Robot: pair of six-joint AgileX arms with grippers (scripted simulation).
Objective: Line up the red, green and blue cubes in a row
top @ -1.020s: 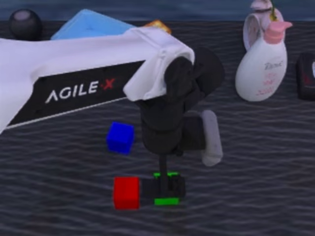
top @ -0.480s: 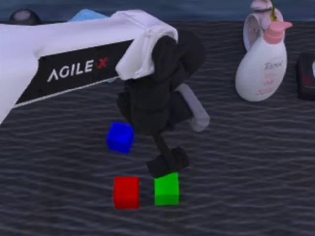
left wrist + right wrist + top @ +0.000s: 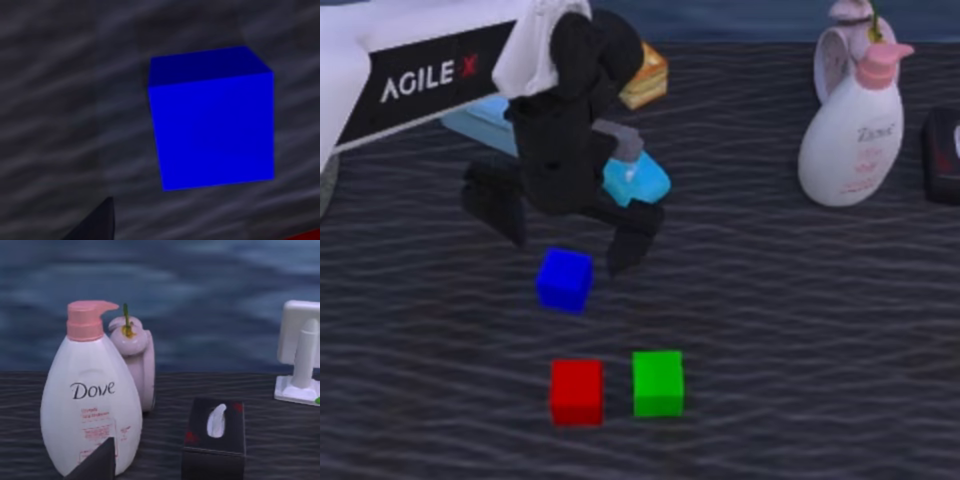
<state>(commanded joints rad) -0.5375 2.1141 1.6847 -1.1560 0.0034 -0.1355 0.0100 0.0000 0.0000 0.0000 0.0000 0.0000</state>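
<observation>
Reaching in from the top view's left, the left arm (image 3: 420, 75) hangs over the dark rippled table (image 3: 820, 330), and its left gripper (image 3: 565, 235) sits just above and behind the blue cube (image 3: 565, 279), fingers spread wide and holding nothing, one dark finger (image 3: 495, 205) out to the left and the other finger (image 3: 632, 232) to the right of the cube. In the left wrist view the blue cube (image 3: 212, 120) fills much of the picture, resting on the table and free of any contact. Nearer the front edge, the red cube (image 3: 577, 391) and the green cube (image 3: 658, 382) stand side by side with a small gap between them; the blue one lies behind the red one, apart from both. Behind the gripper a light-blue soap bar (image 3: 638, 178) shows partly under the arm, and an orange-and-cream block (image 3: 646, 77) sits farther back. Over on the right stands a white pump bottle (image 3: 852, 130) with a pink cap, a pale round clock (image 3: 840, 45) just behind it, and a black box (image 3: 942, 155) at the right edge. The right arm is out of sight from above; its wrist view shows a dark finger tip (image 3: 97, 462) low in front of the bottle, and whether that gripper is open I cannot tell
</observation>
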